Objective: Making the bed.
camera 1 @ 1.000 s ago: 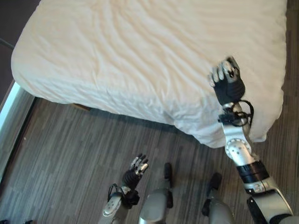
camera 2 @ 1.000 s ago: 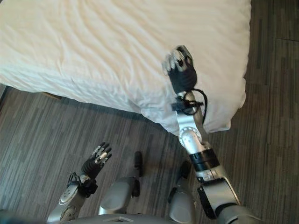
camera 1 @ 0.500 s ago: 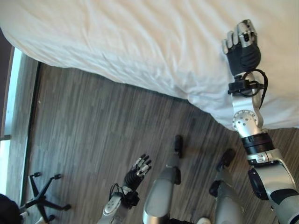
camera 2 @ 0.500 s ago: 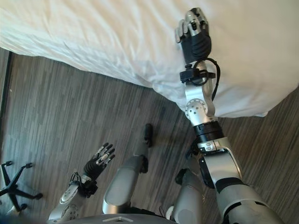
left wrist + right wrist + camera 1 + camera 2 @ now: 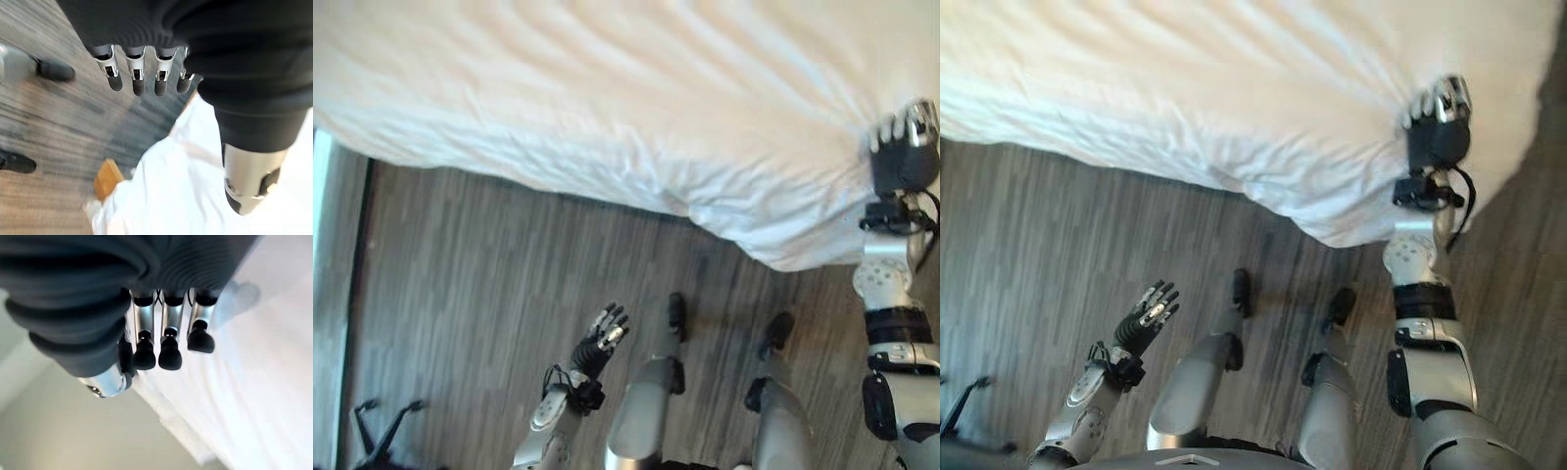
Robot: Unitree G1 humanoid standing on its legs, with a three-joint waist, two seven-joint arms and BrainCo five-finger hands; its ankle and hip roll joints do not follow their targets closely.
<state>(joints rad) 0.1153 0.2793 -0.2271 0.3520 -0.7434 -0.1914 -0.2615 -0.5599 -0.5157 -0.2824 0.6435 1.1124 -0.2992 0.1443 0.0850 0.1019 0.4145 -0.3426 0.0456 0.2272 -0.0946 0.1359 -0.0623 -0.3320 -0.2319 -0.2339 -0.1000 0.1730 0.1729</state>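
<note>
While the white sheet (image 5: 607, 88) lies rumpled over the bed (image 5: 1185, 108), the right hand (image 5: 1438, 117) sits on top of it near the bed's lower corner, where that corner hangs out over the dark wood floor (image 5: 480, 284). Creases in the sheet run toward this hand and bunch at its fingers (image 5: 168, 347), which curl downward in the right wrist view; they seem to be clenched on a fold of the cloth, though the fabric actually caught between them is hard to make out.

Well clear of the bed, low over the floor, the left hand (image 5: 600, 340) hangs with its fingers (image 5: 139, 81) straight and spread, holding nothing. Beyond those fingers, the left wrist view takes in the draped edge of the sheet and a small tan wooden block (image 5: 107, 178) showing just under the bed's edge, possibly a bed foot.
</note>
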